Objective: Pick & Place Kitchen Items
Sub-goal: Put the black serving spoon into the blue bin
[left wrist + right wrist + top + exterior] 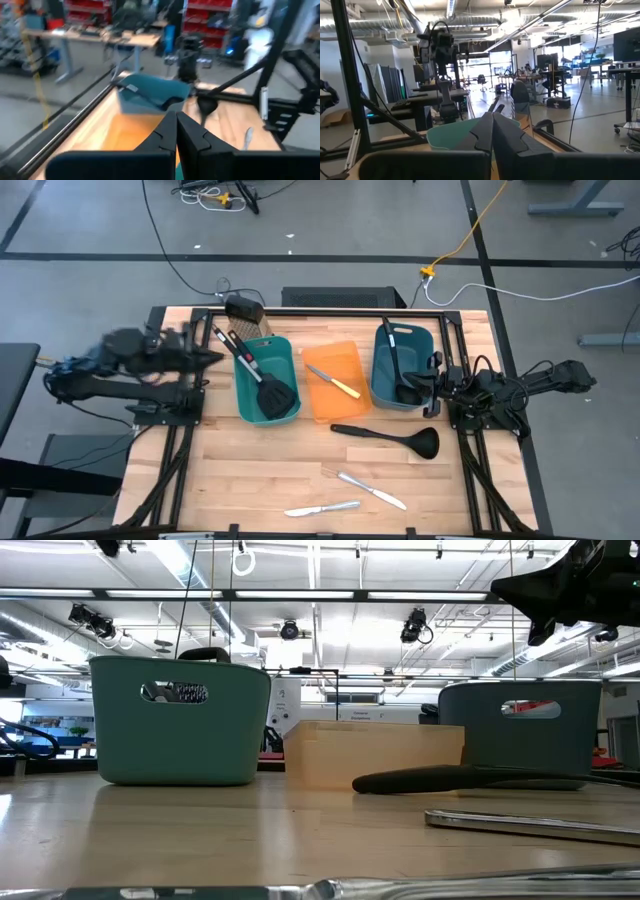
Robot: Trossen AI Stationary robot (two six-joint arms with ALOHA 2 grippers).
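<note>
your left gripper pressed together beside the teal bin holding a slotted spatula, your right gripper pressed together, empty, ladle on the tabletop

The wooden table carries three bins in a row along its back half: a teal bin on the left, an orange bin in the middle and a darker teal bin on the right. A black ladle lies flat just in front of the orange bin. Nearer the front edge lie two silver knives, close together but apart.
</note>
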